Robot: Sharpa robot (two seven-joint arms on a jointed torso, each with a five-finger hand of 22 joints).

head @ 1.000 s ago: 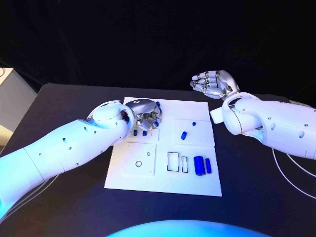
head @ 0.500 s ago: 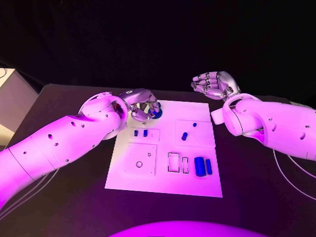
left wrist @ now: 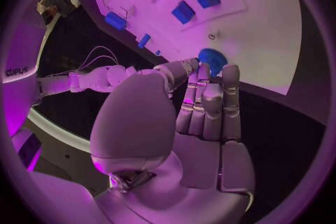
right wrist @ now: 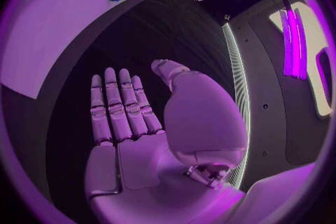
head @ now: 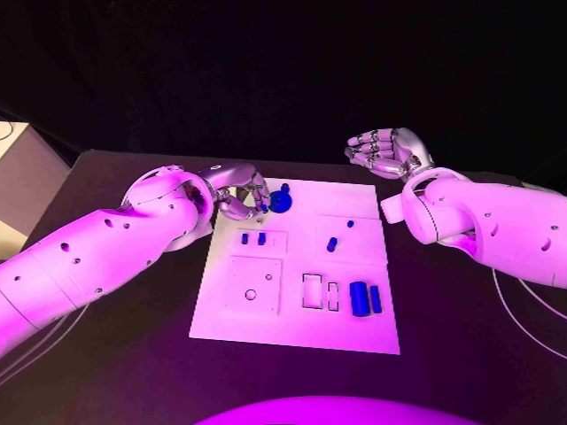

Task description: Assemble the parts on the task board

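Resting beside the left hand (head: 239,193), fingers curled and holding a small blue part, the blue gear (head: 281,199) risked being knocked off the task board (head: 297,328); right hand (head: 384,150) curled, idle.

The left hand (left wrist: 189,129) rises through the middle of the left wrist view, its fingers (left wrist: 210,98) held side by side and curling toward the thumb, and a round blue part (left wrist: 210,60) sits right at the fingertips, though they pinch a small blue part beside it. Beyond lies the white task board (left wrist: 259,22) on the black table (left wrist: 280,123), with two blue square parts (left wrist: 196,4) close together in a shallow recessed panel. Farther along the board's edge lie a larger blue part (left wrist: 116,20) and a slim blue one (left wrist: 143,40).
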